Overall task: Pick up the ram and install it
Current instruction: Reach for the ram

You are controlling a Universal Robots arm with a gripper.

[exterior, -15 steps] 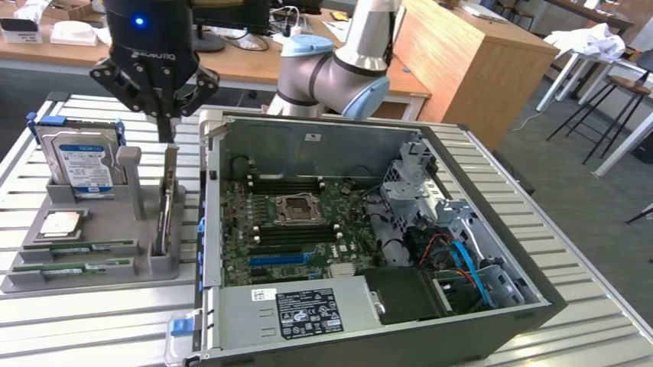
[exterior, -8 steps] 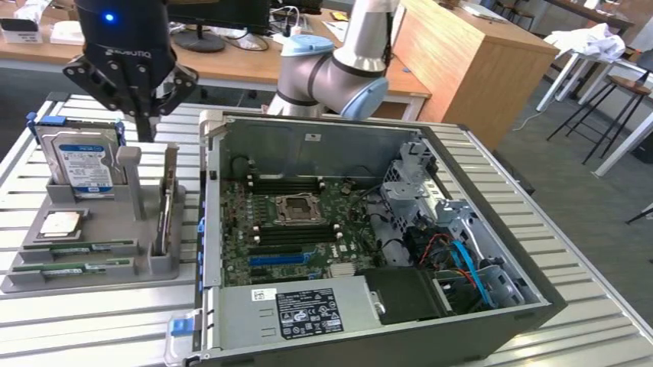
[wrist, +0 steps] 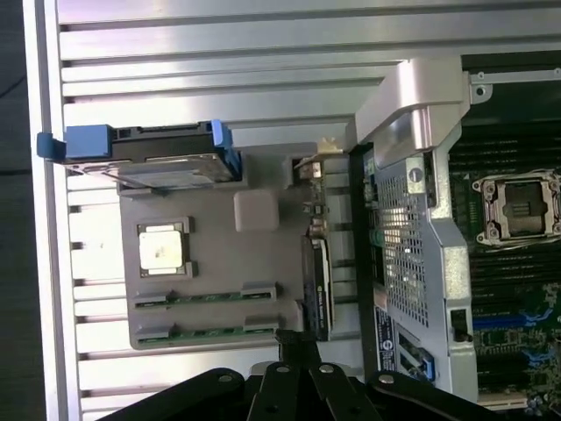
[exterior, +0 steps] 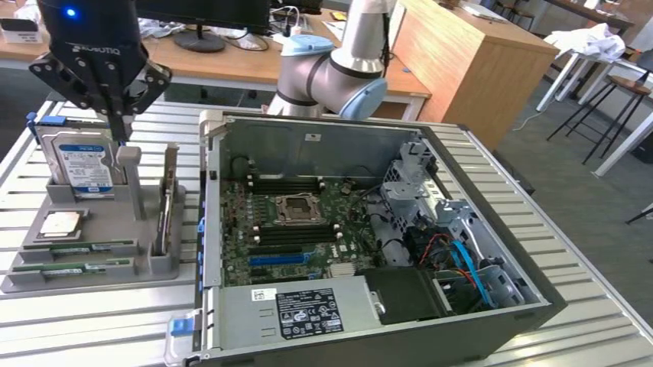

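I found the black two-finger gripper (exterior: 121,136) shut on nothing, poised above the grey plastic parts holder (exterior: 153,271). The long, narrow green circuit-board ram (exterior: 73,267) lay untouched in its slot there. Pick-up was not yet made. I judged that a grasp required parted fingers aligned across the stick.

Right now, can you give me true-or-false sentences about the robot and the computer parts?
The black gripper holds a green stick. False: it is shut, holding nothing, above the grey plastic holder.
Two long green ram sticks lie flat in that holder. True.
The blue-labelled silver hard drive lies inside the computer. False: it stands in the holder.
The big dark computer case is open on top. True.
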